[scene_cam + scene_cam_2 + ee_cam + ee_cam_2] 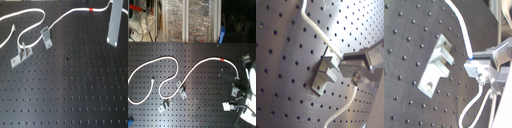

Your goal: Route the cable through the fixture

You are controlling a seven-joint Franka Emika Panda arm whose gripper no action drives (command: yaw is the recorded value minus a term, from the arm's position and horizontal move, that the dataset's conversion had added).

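Closest in, your tool (474, 66) is pressed together on the cable (459, 20), pinching it right at the tips, as best the second wrist view shows. Just beside those tips stands the fixture (436, 65), a slim grey strip screwed to the desk (203, 110). Here's what your move turns on: the cable runs close past the strip's upper end but isn't seated in it, and I can't tell whether the two touch. The strip's long axis lies roughly crosswise to the stretch of cable leading into your tool, so I'd judge you need a short sideways carry toward the strip, then a drop in. Watch the slack; it could ride over the top.

Further out, in the second exterior view, the cable leaves your tool at the second exterior view's right, passes its red band (223, 60), and snakes away in loops. Well apart sit a bent clip (182, 93) and a flat bracket (164, 106).
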